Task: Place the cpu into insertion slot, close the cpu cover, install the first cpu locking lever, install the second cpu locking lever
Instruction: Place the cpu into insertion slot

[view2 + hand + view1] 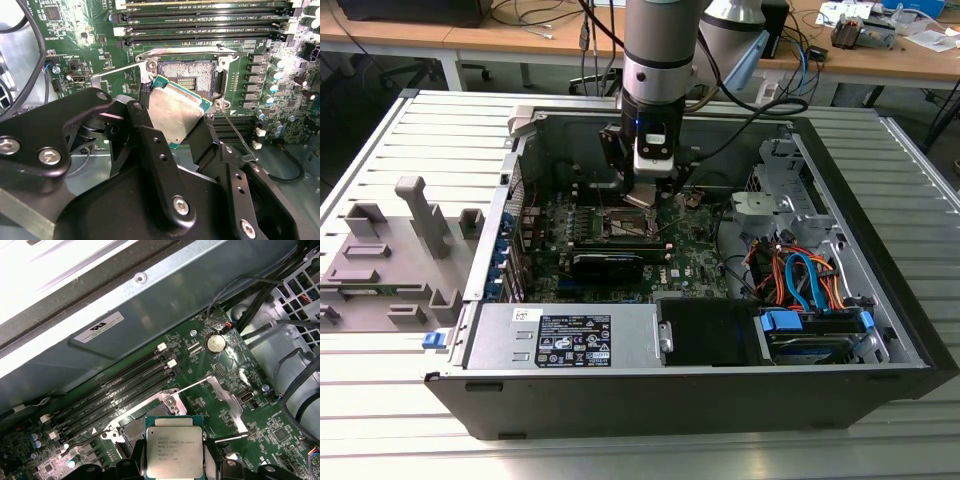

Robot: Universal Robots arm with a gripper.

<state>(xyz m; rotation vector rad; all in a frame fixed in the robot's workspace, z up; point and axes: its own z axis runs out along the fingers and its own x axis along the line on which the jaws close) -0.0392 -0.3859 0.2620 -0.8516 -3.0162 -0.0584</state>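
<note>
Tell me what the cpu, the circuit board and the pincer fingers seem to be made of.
The cpu: top looks like metal, silvery-grey with a dull sheen, over a green edge, probably laminate. The circuit board: glossy green, likely lacquered fibreglass. The pincer fingers: matte black, held by screws; anodised metal or hard plastic, cannot tell.

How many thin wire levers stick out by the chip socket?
2. One lever angles out from one side of the insertion slot; the other lever angles out from the opposite side, beside the cpu that the gripper holds.
</note>
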